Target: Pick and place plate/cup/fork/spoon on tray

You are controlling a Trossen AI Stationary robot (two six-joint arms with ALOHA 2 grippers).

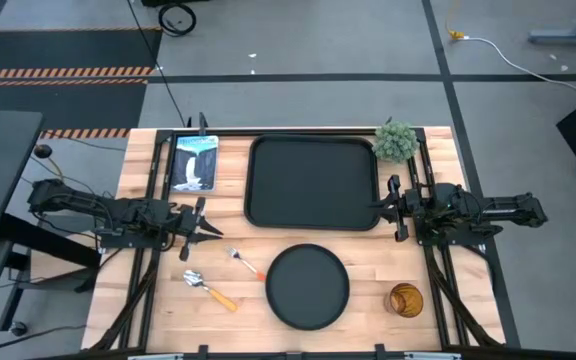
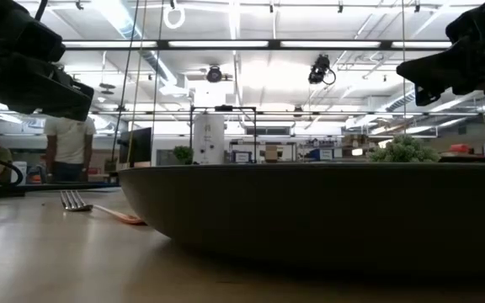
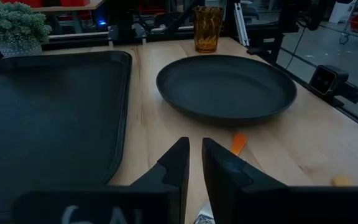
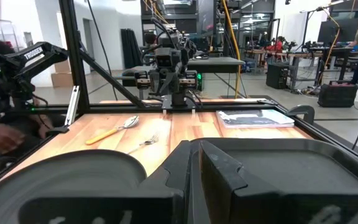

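Nearest the table's front edge we've got the cup [image 1: 405, 299] standing alone at the right, the plate [image 1: 307, 287] dead centre, and the spoon [image 1: 208, 288] lying off to the left. Just behind the spoon sits the fork [image 1: 245, 264], its handle end running up close to the plate's rim, whether touching we can't tell. Nothing is on the tray [image 1: 313, 182] yet, so we judge this to be the very start: all four pieces are waiting on the wood and no pick has begun.

Moving back, we find the left gripper [image 1: 206, 227] hovering above the table just behind the fork, holding nothing. In its wrist view the fingers [image 3: 178, 163] stand nearly together, only a thin gap between them, touching nothing. The right gripper [image 1: 392, 205] hangs over the tray's right rim, likewise bare, its fingers [image 4: 179, 168] drawn almost closed with a sliver of a gap.

What's the next move? We'd say the left arm is best placed for the fork: it needs to spread those fingers, drop down over the orange handle and close on it. The right arm has the cup within reach.

Farthest back, the empty tray fills the middle, with a small picture panel [image 1: 194, 162] on its left and a fuzzy green plant [image 1: 395, 141] at its right corner.
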